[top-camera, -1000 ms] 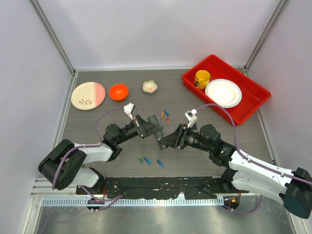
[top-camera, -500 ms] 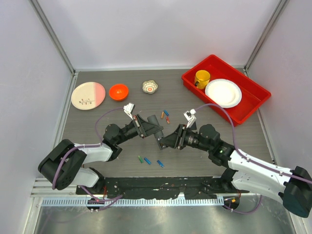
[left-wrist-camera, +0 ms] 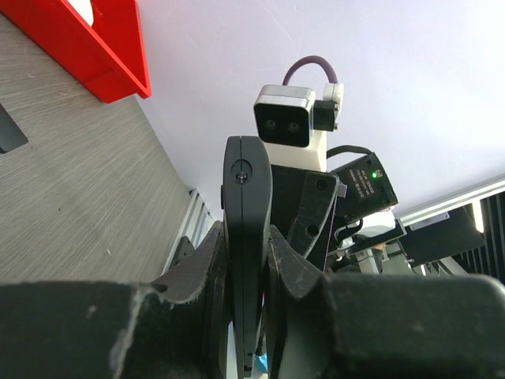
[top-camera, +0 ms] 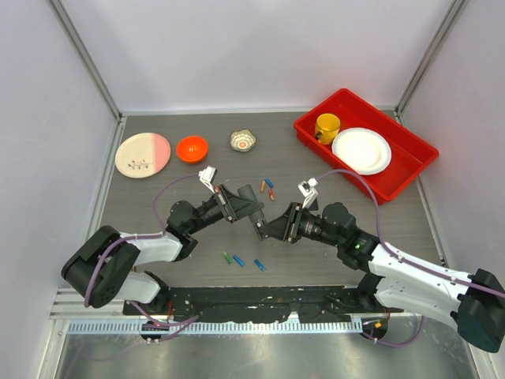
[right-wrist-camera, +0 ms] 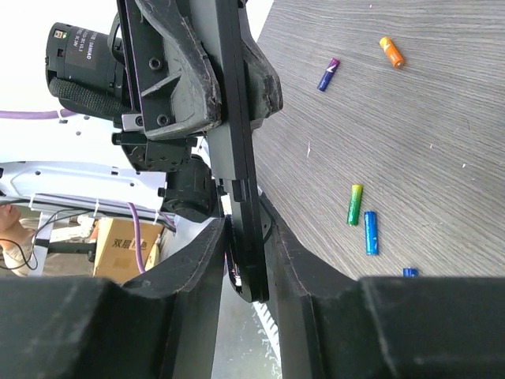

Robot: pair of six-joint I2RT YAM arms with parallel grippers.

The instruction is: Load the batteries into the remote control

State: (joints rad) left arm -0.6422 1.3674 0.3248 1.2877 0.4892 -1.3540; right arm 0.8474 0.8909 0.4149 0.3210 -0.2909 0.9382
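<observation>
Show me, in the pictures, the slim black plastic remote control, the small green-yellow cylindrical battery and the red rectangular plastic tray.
slim black remote control (left-wrist-camera: 247,197): left wrist view, its upper narrow edge.
green-yellow battery (right-wrist-camera: 355,204): right wrist view, its middle.
red tray (top-camera: 367,110): top external view, bare floor near its far wall.

- Top view: bright, even light from above; the grey wood-grain tabletop (top-camera: 284,150) left of the red plastic tray (top-camera: 410,154) carries only faint, soft shadows.
- The round white plate (top-camera: 361,150) inside that tray is nearly washed out.
- Left wrist view: the dark foreground below the tray is blurred.
- Right wrist view: background blown white; the small coloured cylindrical batteries (right-wrist-camera: 355,204) look crisp.
</observation>
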